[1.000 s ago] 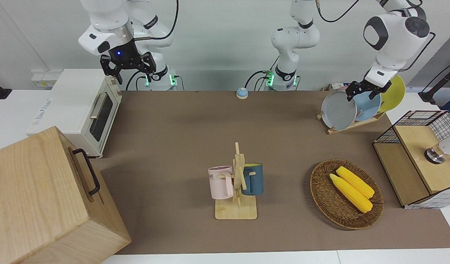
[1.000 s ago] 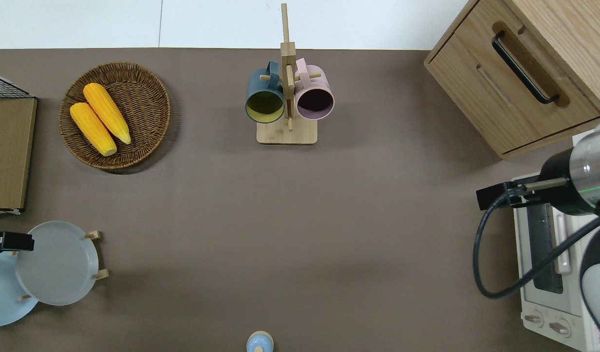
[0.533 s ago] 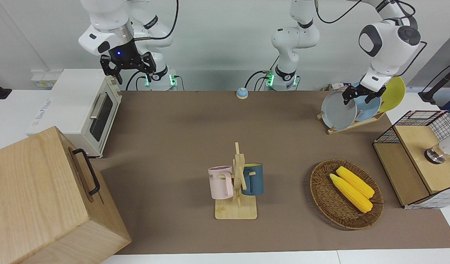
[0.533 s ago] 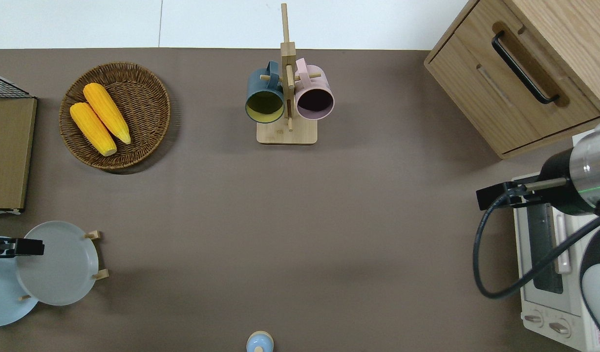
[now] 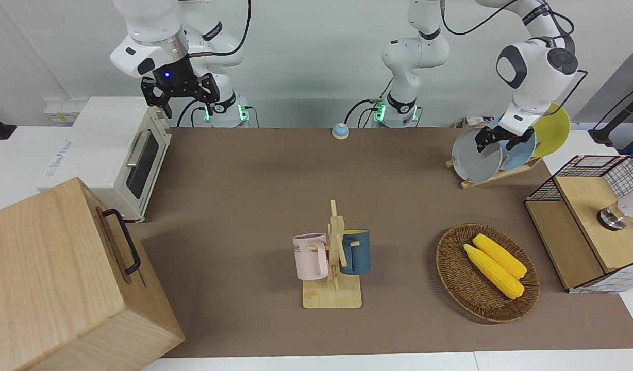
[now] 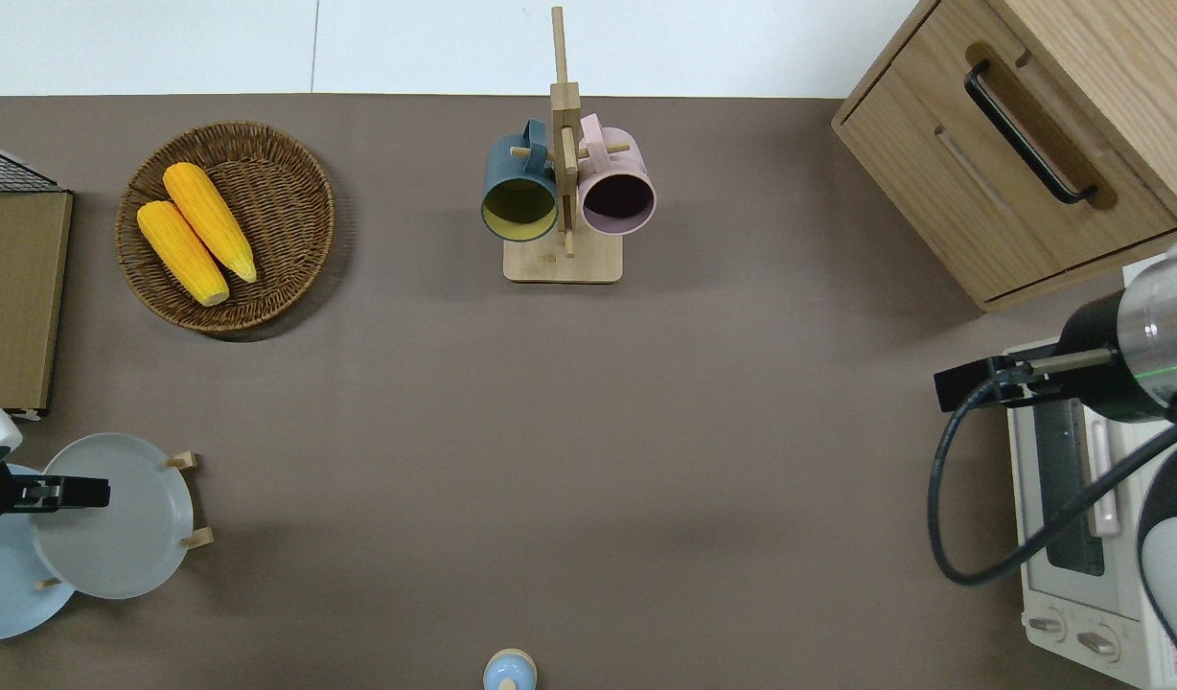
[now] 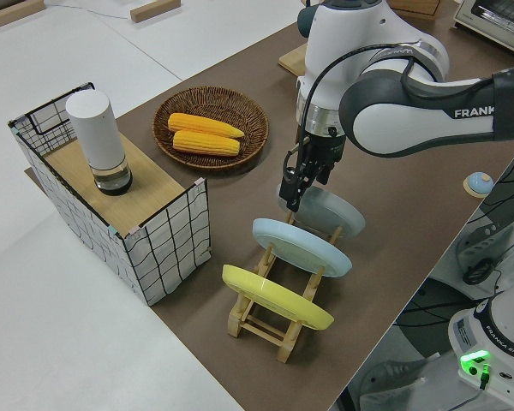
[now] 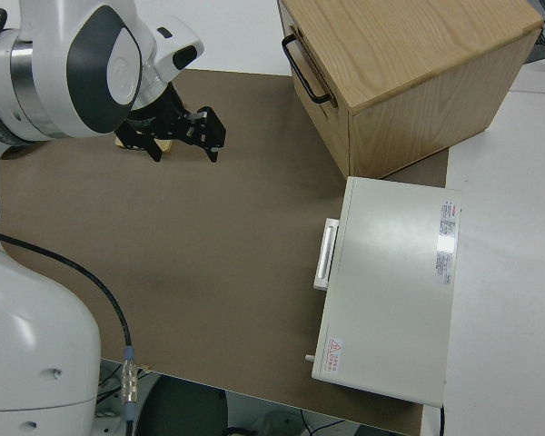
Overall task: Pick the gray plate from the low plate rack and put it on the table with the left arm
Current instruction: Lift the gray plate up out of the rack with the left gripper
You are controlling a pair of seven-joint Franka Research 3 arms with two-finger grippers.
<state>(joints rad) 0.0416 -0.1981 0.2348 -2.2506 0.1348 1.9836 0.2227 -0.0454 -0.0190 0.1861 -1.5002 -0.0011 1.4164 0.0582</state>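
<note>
The gray plate (image 5: 475,155) stands tilted on edge in the end slot of the low plate rack (image 7: 278,318), the slot farthest from the left arm's end of the table (image 6: 588,431), with a light blue plate (image 7: 301,246) and a yellow plate (image 7: 277,296) in the other 2 slots. It looks rigid, smooth and breakable, so the sensible hold is a pinch across its raised top rim, lifted straight out so it clears the pegs. The left gripper (image 7: 293,190) sits at that rim with its fingers spread on either side, not yet closed, while the right arm is parked with its gripper (image 5: 181,98) open.
</note>
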